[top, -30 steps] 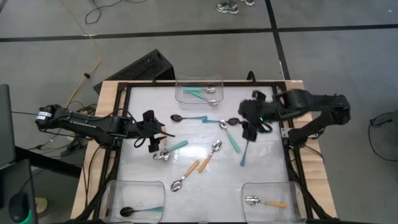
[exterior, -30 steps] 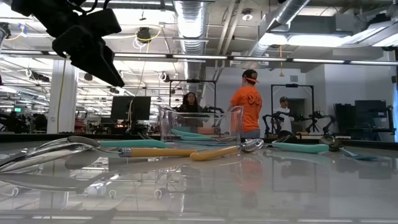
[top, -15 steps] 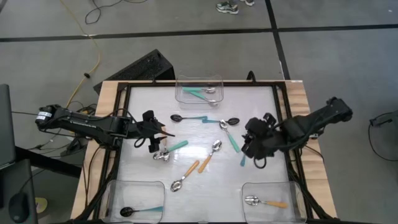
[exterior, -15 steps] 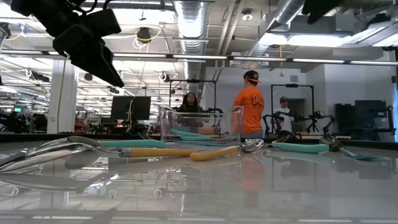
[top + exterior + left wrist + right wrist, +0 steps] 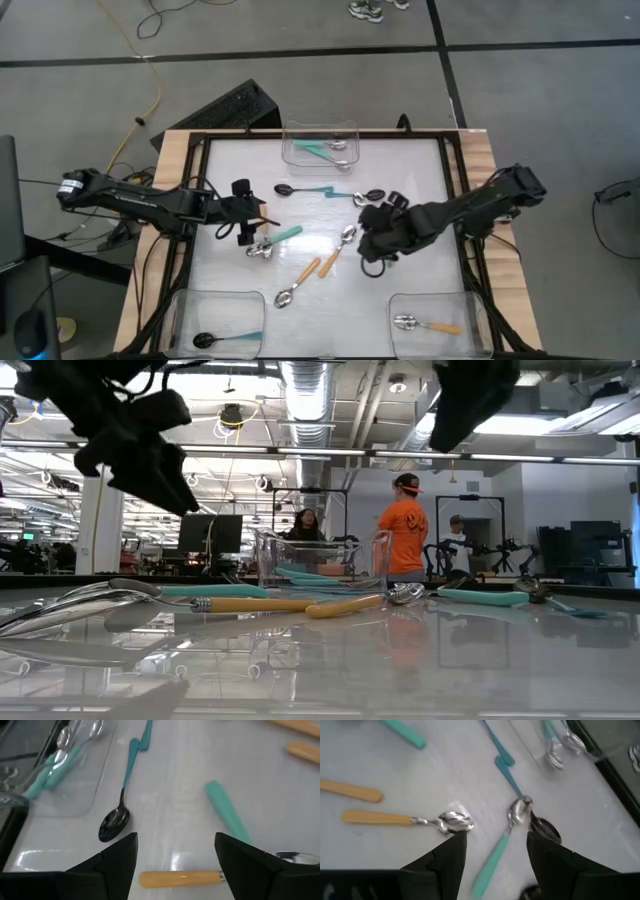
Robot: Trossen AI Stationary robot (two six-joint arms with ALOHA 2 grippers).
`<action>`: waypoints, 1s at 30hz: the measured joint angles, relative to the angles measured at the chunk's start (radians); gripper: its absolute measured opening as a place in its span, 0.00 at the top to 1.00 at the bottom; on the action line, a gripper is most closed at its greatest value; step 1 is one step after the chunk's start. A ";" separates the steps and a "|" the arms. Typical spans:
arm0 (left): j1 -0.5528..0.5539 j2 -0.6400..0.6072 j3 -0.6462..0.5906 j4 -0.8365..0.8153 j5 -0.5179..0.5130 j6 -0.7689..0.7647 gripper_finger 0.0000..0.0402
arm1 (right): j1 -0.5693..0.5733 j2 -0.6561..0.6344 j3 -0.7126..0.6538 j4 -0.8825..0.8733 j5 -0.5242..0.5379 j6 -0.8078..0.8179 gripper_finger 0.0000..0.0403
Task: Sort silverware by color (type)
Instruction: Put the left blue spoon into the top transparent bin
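Observation:
Several spoons lie flat on the white table. My left gripper hovers open at the table's left, its fingers on either side of an orange handle below, without touching it. A black-bowled teal spoon lies just beyond. My right gripper hangs open above the middle of the table. Its fingers straddle a teal-handled silver spoon from above. An orange-handled spoon and a black spoon bowl lie on either side of it. The low view shows both grippers well above the table.
Three clear bins stand at the table's edges: one at the far middle with teal-handled spoons, one at the near left with a black-bowled spoon, one at the near right with an orange-handled spoon. A black frame rims the table.
My right gripper has come down from the table's right side toward the near edge and then toward the left, turning as it went. It now hangs over the spoons in the middle. Its fingers have stayed open. The spoons have not moved.

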 joint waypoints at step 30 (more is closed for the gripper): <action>-0.143 0.001 -0.014 0.003 -0.034 -0.514 0.38 | 0.004 0.015 0.000 0.091 -0.018 -0.083 0.47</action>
